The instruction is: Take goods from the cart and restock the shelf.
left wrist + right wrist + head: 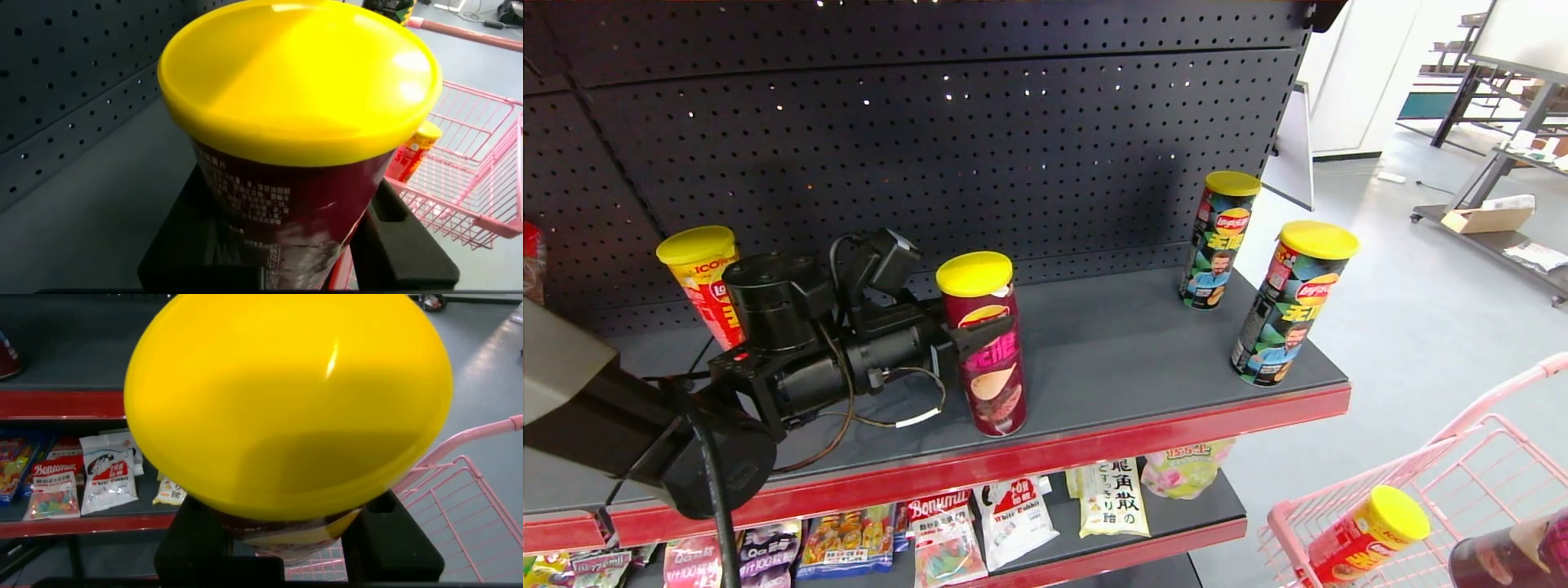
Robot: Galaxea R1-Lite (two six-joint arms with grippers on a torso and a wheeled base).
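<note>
Head view: left jaws clamp maroon can (pixel 984 351), right jaws apparently dark can (pixel 1507 557)

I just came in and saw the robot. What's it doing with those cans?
It is restocking. Its left gripper grips a maroon can standing upright on the shelf, near the front edge. Its right gripper holds another yellow-lidded can by the pink cart, which has a red can inside.

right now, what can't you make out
- Dark can in right hand: cut by the head view's corner; lid hides its label in the right wrist view.
- Red can at the back of the shelf: lower half behind the left arm, head view.
- Cart: most of its inside past the head view's edge.
</note>
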